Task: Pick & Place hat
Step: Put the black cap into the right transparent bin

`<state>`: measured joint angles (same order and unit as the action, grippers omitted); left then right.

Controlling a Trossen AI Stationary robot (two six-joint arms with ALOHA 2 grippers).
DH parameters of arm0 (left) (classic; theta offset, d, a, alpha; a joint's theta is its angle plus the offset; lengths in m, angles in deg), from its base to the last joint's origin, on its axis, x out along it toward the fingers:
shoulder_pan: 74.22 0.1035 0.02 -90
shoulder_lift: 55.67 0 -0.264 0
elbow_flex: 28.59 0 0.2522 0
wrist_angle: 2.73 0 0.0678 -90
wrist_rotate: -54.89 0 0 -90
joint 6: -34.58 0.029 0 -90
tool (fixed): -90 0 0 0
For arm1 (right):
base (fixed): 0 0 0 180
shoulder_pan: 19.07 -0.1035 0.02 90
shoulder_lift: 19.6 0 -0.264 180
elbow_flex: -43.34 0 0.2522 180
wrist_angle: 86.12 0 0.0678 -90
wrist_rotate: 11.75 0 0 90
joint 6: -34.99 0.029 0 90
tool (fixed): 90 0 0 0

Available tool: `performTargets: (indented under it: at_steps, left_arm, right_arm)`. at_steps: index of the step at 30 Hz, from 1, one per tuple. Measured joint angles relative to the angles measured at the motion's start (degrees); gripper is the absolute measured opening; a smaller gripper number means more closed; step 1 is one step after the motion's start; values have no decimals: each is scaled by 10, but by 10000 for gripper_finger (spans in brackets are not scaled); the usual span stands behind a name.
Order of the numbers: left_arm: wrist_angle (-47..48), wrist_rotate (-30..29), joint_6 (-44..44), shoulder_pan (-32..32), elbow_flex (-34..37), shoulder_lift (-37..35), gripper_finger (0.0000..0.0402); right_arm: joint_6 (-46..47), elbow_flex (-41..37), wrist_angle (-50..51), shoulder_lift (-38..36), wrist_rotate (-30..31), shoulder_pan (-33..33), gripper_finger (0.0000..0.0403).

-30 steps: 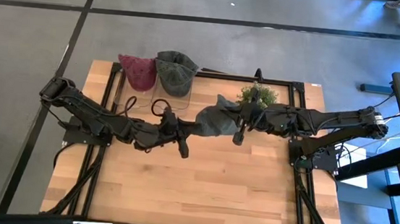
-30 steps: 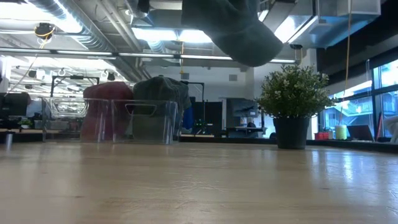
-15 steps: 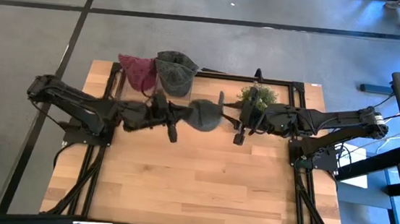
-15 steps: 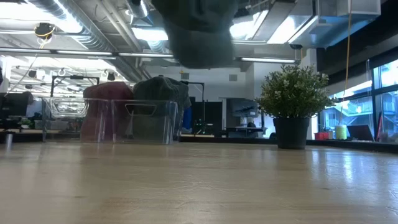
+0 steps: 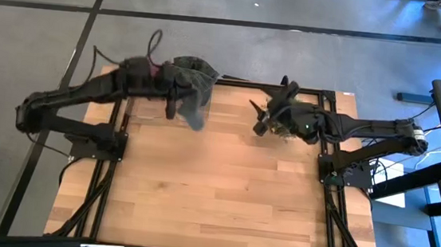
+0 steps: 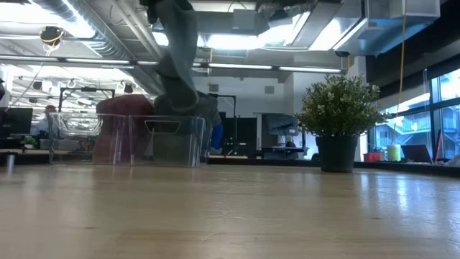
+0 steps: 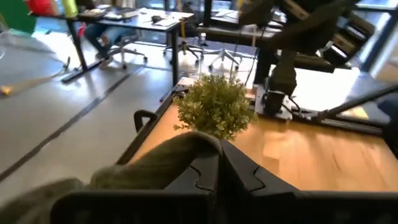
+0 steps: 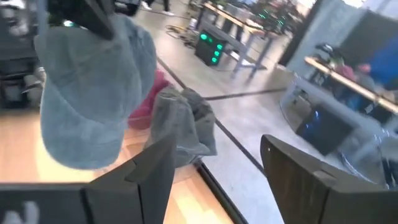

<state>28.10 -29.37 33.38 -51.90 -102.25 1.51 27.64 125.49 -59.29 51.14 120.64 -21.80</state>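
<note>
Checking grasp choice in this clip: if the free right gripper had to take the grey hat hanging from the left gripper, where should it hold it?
Probably the lower hanging edge of the grey hat. It dangles in the air from the left gripper, pinched at its top, so the bottom hangs clear. The open right gripper, beside the potted plant, already faces it and could come in level from that side.

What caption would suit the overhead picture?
Left gripper carries a grey hat toward the hats at the table's back edge; right gripper waits open.
</note>
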Motion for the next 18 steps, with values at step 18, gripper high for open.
performTargets:
  at_steps: [18]
  left_arm:
    - [59,434,173,208,-174,218,3]
  right_arm:
    - [171,0,-2,65,-4,82,234]
